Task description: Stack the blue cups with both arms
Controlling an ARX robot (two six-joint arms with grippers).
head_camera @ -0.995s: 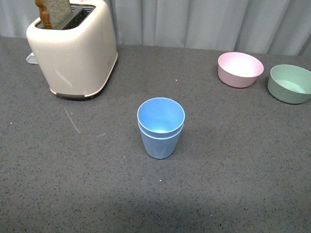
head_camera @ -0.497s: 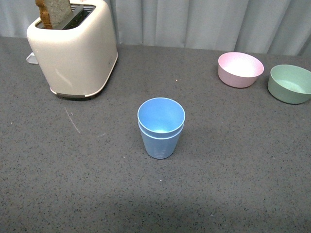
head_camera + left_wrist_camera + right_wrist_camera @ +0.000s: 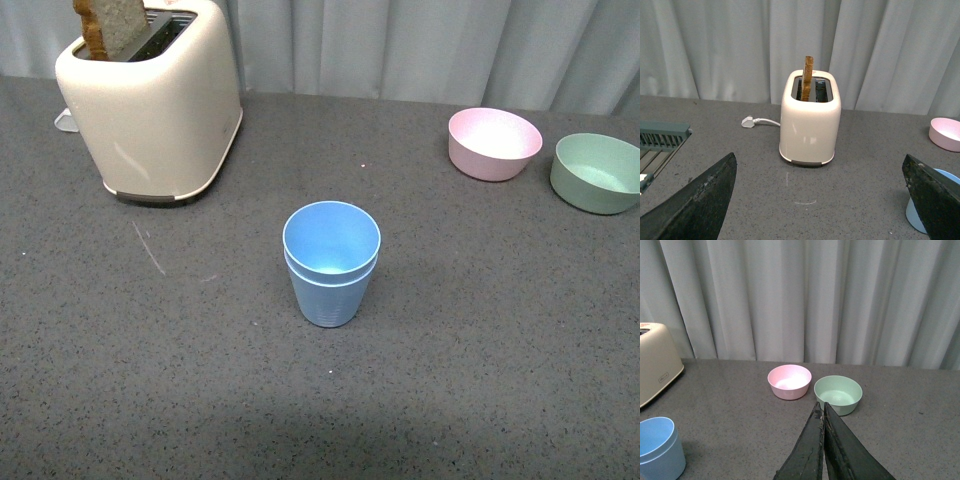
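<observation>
Blue cups (image 3: 331, 262) nested one inside the other, upright at centre of grey surface (image 3: 480, 350), nothing touching them. Left claw (image 3: 820, 200) released, fingers spread wide, empty. Right claw (image 3: 823, 440) clenched, fingers pressed together, holding nothing. Far left: cream toaster (image 3: 152, 100) with toast slice (image 3: 110, 25) standing up. Far right: pink bowl (image 3: 494, 143), green bowl (image 3: 597, 172) just beside it.
</observation>
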